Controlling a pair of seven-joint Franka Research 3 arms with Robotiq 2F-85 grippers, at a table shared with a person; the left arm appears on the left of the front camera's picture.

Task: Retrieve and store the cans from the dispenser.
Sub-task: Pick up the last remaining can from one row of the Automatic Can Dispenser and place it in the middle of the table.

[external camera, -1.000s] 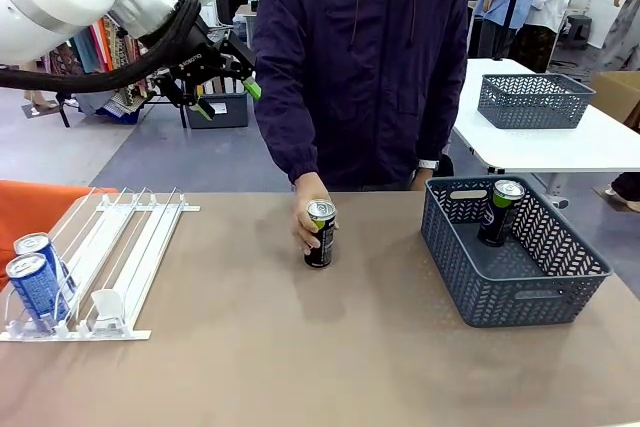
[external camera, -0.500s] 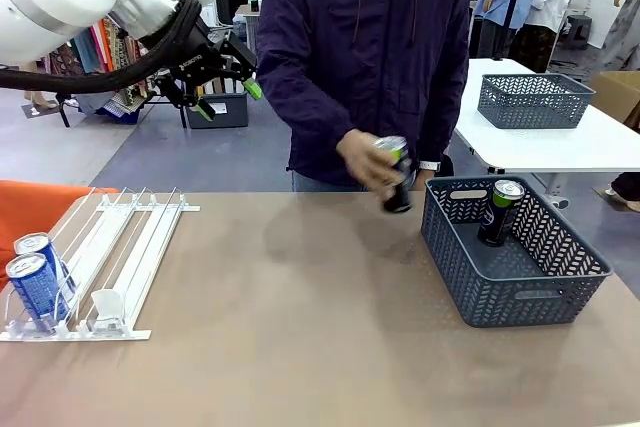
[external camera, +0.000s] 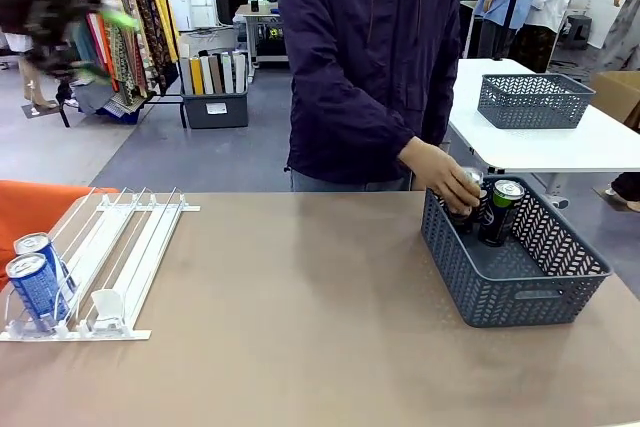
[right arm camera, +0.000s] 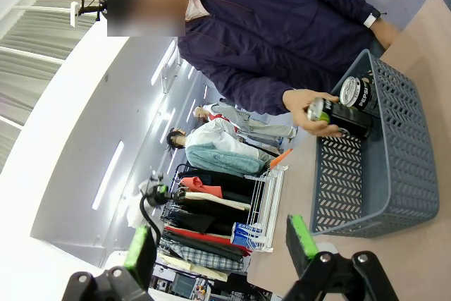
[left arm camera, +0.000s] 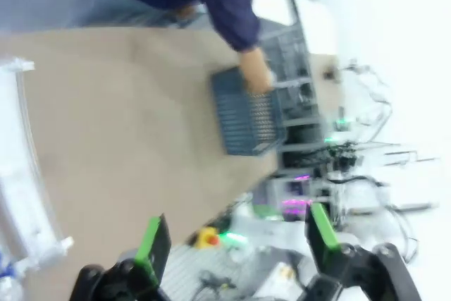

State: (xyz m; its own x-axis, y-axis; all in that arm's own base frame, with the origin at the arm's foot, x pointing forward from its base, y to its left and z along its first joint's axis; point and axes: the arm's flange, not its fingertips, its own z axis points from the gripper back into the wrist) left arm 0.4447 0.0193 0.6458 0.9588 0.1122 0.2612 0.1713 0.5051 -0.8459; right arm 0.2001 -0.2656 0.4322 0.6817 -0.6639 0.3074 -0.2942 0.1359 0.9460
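Black can (external camera: 466, 197) now at basket (external camera: 520, 299) on tan tabletop (external camera: 300, 327)

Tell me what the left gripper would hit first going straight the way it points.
Probably the grey basket, or the tabletop beside it. The left gripper is open and far off, and its view is blurred, so I can't be sure.

**Left fingers (left arm camera: 152, 246).** Mine are two black links, each faced on its inner side with a bright green pad (left arm camera: 320, 229). At the base of each, behind the pad, sit rounded black knuckles. In the front view they smear into a dark blur crossed by one green streak.

**Right fingers (right arm camera: 139, 255).** The build is the same, black with green pads. Below each fingertip is a black hinged link with round pivot bosses.
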